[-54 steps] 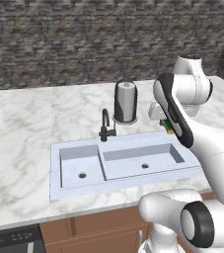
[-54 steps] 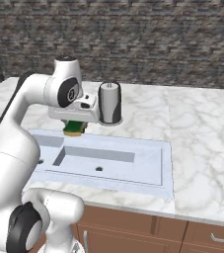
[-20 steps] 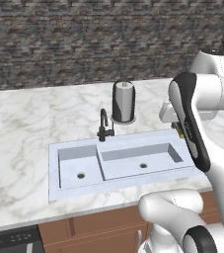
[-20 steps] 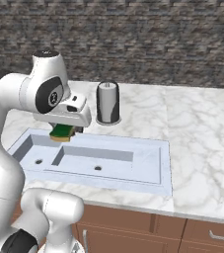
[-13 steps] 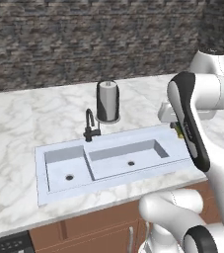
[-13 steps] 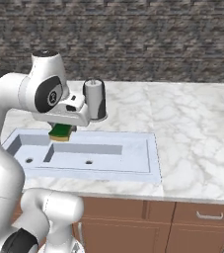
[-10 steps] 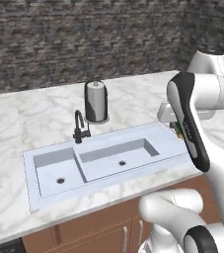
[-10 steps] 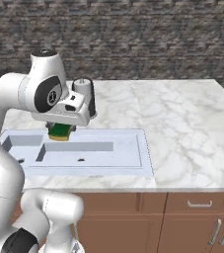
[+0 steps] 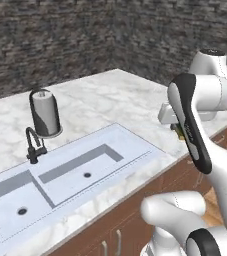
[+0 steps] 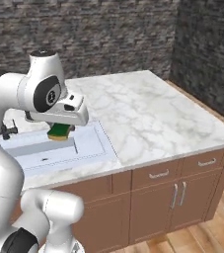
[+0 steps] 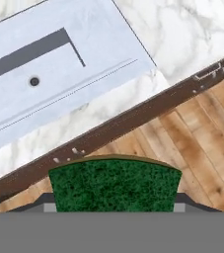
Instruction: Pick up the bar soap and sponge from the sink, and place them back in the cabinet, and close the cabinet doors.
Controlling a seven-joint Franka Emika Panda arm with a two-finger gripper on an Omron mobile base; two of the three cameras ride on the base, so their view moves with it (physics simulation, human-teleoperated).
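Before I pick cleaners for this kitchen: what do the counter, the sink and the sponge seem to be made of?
Counter: looks like polished marble, white with grey veining.
Sink: matte pale grey-white, maybe composite or enamel; no metallic shine.
Sponge: coarse dark green scouring top; a yellow layer shows beneath it in the right base view.

Sponge (image 10: 60,131) above floor in front of counter

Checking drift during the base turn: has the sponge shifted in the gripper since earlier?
No. The sponge sits under the white hand as before, clamped in the gripper; only the sink slid sideways in view.
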